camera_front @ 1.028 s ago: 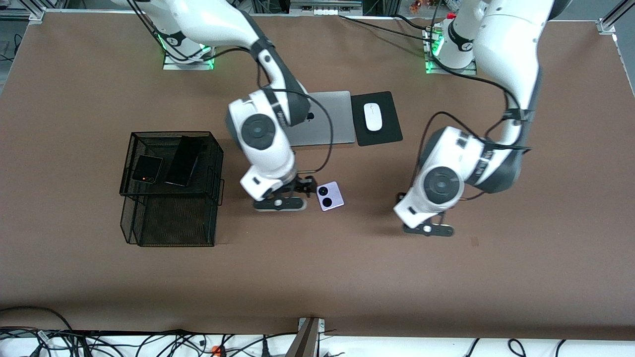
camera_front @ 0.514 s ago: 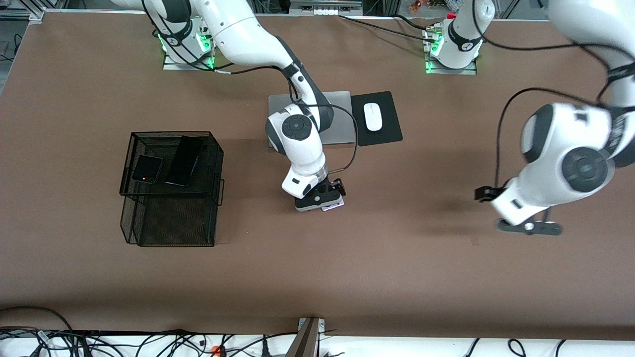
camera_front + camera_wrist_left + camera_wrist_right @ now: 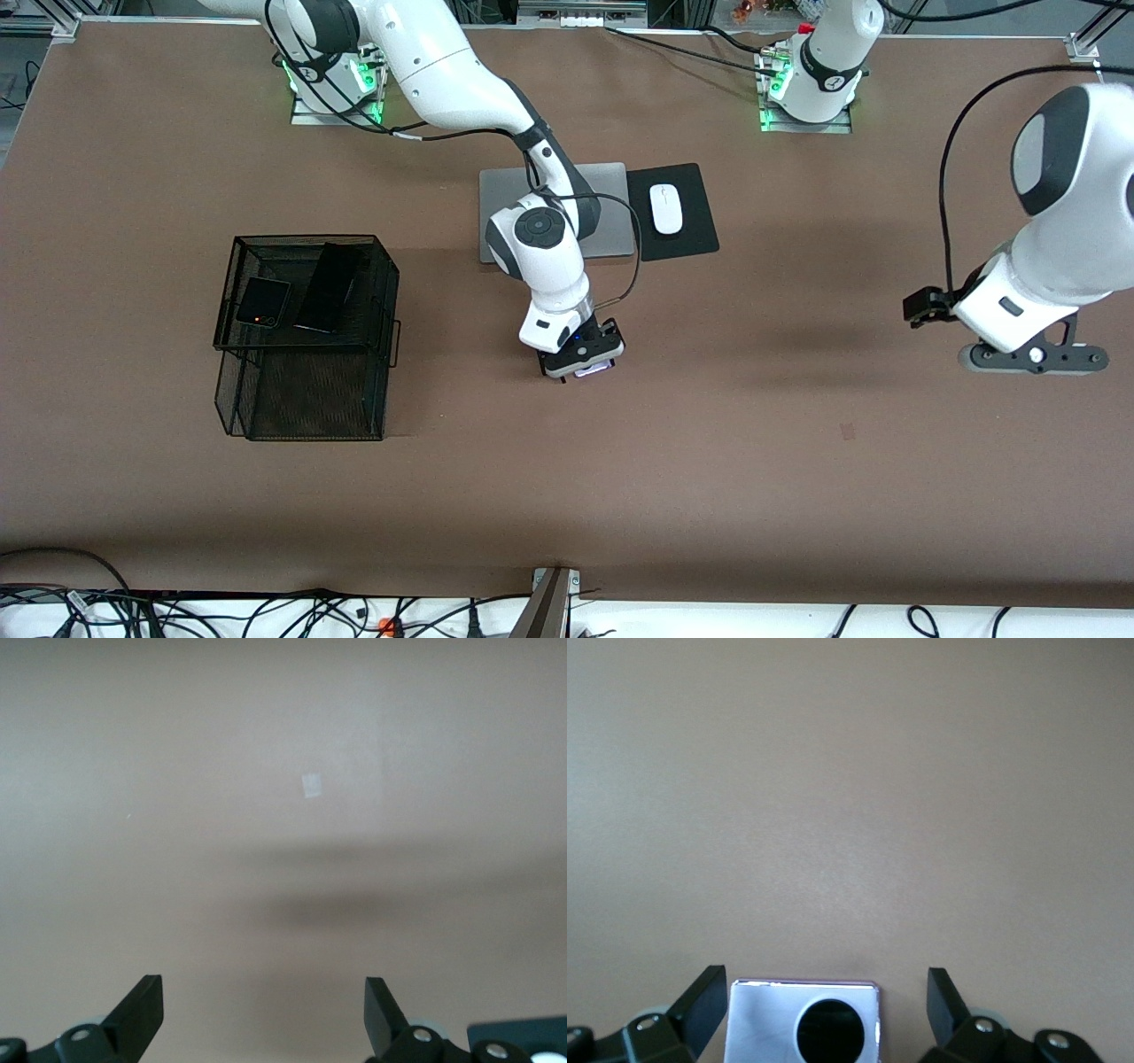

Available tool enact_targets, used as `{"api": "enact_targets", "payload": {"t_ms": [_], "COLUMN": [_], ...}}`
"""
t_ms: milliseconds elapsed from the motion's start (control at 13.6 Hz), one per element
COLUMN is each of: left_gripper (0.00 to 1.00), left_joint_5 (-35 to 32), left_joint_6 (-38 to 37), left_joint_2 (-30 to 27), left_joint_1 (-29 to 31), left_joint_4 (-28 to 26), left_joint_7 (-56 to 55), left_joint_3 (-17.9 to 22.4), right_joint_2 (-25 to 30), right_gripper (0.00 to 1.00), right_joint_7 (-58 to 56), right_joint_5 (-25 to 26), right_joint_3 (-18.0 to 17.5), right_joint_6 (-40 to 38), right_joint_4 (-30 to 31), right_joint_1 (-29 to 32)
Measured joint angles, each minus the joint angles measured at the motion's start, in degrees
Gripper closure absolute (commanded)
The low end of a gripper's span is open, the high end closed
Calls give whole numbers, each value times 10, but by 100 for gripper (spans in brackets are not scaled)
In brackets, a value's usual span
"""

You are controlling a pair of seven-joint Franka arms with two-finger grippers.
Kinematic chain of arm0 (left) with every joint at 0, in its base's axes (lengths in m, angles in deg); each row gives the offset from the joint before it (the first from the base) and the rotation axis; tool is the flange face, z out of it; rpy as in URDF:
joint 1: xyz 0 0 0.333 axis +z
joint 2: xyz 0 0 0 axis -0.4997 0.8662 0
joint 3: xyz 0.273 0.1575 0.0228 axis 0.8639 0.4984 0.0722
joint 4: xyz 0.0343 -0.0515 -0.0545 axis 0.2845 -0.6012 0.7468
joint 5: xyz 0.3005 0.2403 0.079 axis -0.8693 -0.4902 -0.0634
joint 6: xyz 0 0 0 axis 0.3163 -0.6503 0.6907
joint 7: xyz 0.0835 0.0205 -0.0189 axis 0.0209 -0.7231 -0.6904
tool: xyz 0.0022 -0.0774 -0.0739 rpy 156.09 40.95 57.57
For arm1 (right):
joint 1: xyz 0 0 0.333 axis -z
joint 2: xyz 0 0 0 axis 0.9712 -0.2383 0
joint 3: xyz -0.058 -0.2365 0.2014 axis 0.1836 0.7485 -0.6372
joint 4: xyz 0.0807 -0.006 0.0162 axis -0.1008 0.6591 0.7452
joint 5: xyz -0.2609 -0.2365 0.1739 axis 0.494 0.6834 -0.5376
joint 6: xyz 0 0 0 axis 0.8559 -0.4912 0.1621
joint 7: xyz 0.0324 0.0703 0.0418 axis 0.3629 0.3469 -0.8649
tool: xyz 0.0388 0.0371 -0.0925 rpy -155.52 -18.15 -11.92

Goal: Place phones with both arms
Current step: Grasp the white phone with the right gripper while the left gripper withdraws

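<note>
Since the earlier frames the right gripper has slid over the lavender flip phone, and the left gripper has swung off toward the left arm's end of the table.

Two of three look done: the black flip phone and the slab phone lie on the mesh tray. Next along, the lavender one lies on the table between wide-open, empty right jaws. The left gripper hangs open and empty over bare table.

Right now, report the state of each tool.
Left tool: open, empty, over bare table.
Right tool: open, straddling the small lavender flip phone, not gripping.
</note>
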Motion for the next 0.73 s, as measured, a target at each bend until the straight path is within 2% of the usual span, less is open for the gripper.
{"api": "enact_targets", "payload": {"t_ms": [294,734], "left_gripper": [0,0], "left_joint_5": [9,117], "left_joint_6": [-47,-60], "left_joint_2": [-55,-90], "left_joint_1": [2,80], "left_joint_4": [-1,-7], "left_joint_7": [5,119], "left_joint_3": [1,6], "right_joint_2": [-6,-29], "right_gripper": [0,0], "right_joint_7": [0,0], "right_joint_5": [0,0], "right_joint_3": [0,-1], "right_joint_6": [0,35], "right_joint_4": [2,2], "right_joint_1": [-7,-14]}}
